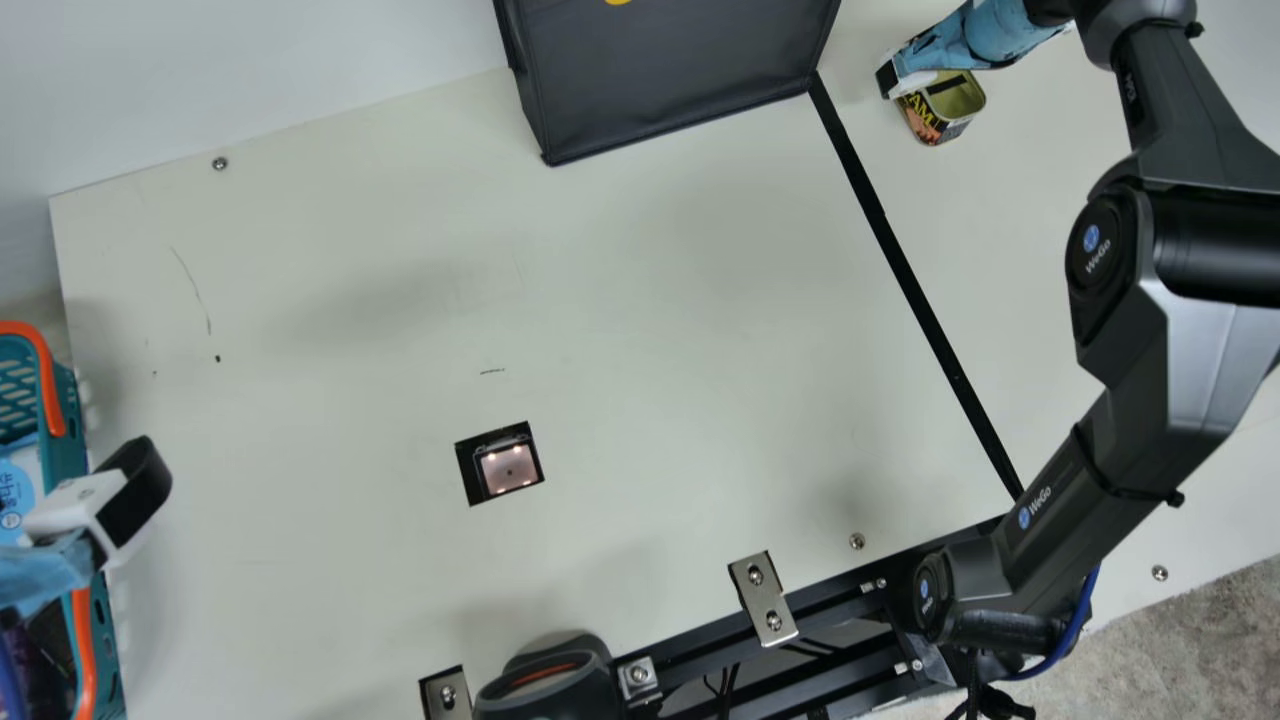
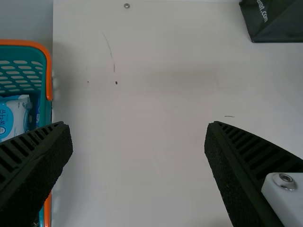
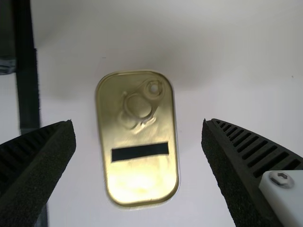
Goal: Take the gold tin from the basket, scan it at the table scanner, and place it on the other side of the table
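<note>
1. The tin [image 1: 940,115] is seen upright on the desk [image 1: 640,270], upper right of the main view, beyond the black strip [image 1: 920,290]. The right jaws [image 3: 138,124] are spread above it, clear of the tin.
2. The tin could be tipped or dragged if the right jaws were lowered again and swung sideways.
3. The placing looks all but done, but whether a read was made at the scanner [image 1: 508,468] cannot be told; had it been missed, the tin would have to be carried back.
4. The left jaws [image 2: 136,124] are spread too, near the basket [image 1: 48,385] at the left edge; its rim could be snagged if they were lowered carelessly.
5. By the right wrist view the ring-pull [image 3: 142,101] and the spread jaws are given; by the main view, the tin's printed side and its distance from the scanner.
</note>
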You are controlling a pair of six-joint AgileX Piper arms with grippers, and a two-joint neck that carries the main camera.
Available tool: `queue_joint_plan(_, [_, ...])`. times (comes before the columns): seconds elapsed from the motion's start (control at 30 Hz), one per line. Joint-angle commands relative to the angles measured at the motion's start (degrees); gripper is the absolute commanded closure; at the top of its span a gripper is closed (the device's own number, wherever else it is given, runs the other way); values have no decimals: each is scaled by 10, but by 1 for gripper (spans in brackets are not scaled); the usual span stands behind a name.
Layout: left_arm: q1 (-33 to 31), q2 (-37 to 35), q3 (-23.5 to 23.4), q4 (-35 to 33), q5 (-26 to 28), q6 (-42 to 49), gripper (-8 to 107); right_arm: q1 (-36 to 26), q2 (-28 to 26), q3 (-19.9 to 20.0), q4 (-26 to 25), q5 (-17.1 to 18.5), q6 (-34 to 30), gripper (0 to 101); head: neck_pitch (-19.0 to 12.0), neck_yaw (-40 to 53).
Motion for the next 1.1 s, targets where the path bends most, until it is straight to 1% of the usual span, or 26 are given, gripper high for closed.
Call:
queue_joint_plan(0.0, [0,0,0,0,0,0,9,3,-40,30,-6,-9,20,6,-16,-1])
queue_joint_plan(0.23, [0,0,0,0,0,0,9,19,-158,128,-21,-26,83,6,-16,-1])
queue_joint_plan(0.53, [0,0,0,0,0,0,9,52,-327,264,-36,-29,163,6,-16,-1])
queue_joint_plan(0.7, [0,0,0,0,0,0,9,79,-419,331,-50,-17,213,6,-16,-1])
queue_joint_plan(0.8, [0,0,0,0,0,0,9,100,-472,363,-62,-7,247,6,-16,-1])
queue_joint_plan(0.93, [0,0,0,0,0,0,9,133,-537,397,-83,14,294,6,-16,-1])
queue_joint_plan(1.07, [0,0,0,0,0,0,9,171,-594,419,-108,39,341,6,-16,-1])
